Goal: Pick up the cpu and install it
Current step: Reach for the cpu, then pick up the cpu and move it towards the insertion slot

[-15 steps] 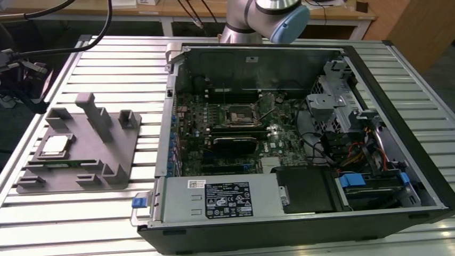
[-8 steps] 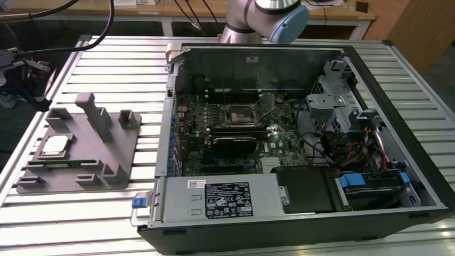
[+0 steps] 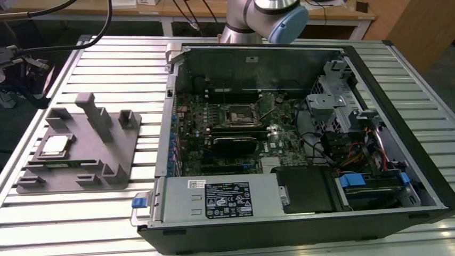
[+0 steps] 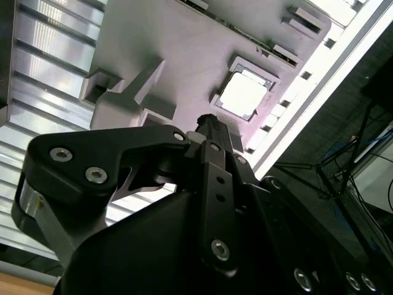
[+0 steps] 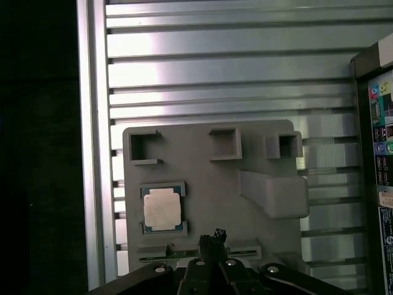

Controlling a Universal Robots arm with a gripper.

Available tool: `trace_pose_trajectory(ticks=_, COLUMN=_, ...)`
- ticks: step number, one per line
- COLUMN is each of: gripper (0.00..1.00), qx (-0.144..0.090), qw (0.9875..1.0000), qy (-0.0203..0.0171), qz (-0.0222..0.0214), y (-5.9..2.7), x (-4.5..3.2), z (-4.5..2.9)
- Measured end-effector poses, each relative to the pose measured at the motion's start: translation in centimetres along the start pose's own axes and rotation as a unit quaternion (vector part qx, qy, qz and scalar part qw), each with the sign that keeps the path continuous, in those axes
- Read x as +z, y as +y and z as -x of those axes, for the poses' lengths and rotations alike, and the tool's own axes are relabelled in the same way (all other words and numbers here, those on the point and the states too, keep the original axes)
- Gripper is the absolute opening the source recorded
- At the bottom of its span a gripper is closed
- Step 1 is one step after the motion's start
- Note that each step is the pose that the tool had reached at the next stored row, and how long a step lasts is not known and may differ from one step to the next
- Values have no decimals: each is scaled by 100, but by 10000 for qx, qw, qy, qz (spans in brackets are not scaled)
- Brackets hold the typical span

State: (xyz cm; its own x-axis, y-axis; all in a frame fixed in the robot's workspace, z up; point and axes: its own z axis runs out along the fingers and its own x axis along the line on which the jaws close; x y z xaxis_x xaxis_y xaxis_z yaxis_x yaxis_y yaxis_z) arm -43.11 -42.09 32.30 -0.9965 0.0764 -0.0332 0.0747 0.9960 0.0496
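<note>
The cpu (image 5: 163, 209) sits in the grey tray (image 5: 209, 184) recess, just beyond the clenched, empty gripper (image 5: 212, 236). Probably light, rigid, fragile: grasp opposite edges.

A ribbed metal table (image 3: 99, 69) stands under bright light, pale wooden benches (image 3: 334, 15) behind it.

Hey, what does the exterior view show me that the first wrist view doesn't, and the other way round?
From the exterior view you get the robot arm and the inside of the open computer case, with its motherboard. From the first wrist view you get the tool close up, in front of the grey tray's near edge. Both share the cpu lying in its pocket on that tray, and the slatted metal table.
</note>
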Motion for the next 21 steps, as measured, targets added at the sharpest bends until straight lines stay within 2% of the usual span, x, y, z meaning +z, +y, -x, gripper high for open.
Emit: trace_pose_trajectory(ticks=21, gripper=11, qx=0, qw=10000, qy=0, qz=0, y=6, x=51, z=-44)
